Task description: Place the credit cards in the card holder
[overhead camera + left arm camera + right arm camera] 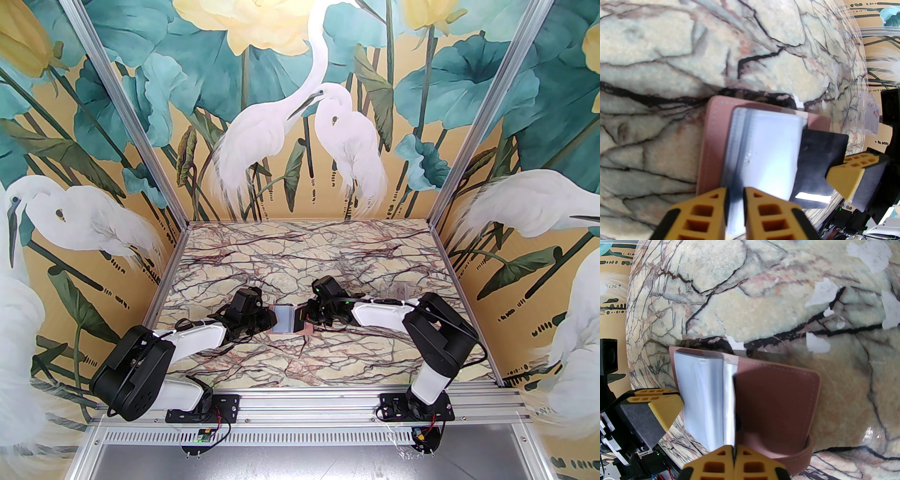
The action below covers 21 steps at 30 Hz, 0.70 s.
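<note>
Lying open near the middle of the table (304, 253), the card holder (778, 404) has the left tool (735, 199) clamped on its pale inner leaves. The right tool (734, 461) is pinched shut on a dark credit card (820, 168), held on edge against the holder's open fold.

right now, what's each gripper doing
left gripper: closed on the pale inner sleeve of the card holder
right gripper: closed on a thin dark sheet; card or sleeve leaf, cannot tell
</note>
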### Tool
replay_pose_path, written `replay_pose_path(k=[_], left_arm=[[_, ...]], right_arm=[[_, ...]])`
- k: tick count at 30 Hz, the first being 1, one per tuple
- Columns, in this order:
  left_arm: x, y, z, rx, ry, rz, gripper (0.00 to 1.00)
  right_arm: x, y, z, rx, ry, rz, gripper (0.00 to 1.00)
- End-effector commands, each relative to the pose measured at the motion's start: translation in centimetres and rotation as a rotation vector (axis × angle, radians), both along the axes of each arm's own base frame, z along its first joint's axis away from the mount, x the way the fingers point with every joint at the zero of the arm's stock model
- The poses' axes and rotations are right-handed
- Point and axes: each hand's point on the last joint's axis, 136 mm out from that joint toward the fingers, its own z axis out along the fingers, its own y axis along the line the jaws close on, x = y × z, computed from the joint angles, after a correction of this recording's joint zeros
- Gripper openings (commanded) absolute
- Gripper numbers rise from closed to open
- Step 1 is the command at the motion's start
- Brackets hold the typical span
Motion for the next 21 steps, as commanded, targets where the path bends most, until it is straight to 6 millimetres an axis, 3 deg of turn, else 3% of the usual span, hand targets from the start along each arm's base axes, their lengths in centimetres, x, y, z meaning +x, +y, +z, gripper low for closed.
replay_pose_path(k=[1,9,21], left_arm=[[-0.6,1.4,-1.7,0.066,0.053,0.035,0.15],[-0.9,1.8,-2.1,0.073,0.063,0.056,0.07],[-1.1,1.8,-2.4,0.073,0.07,0.053,0.06]], right_arm=[[-0.4,-0.4,0.0,0.002,-0.007,0.015,0.0],[0.3,0.4,1.5,0.085,-0.029,0.015,0.0],[1.7,1.5,3.0,0.164,-0.055,-0.008,0.0]])
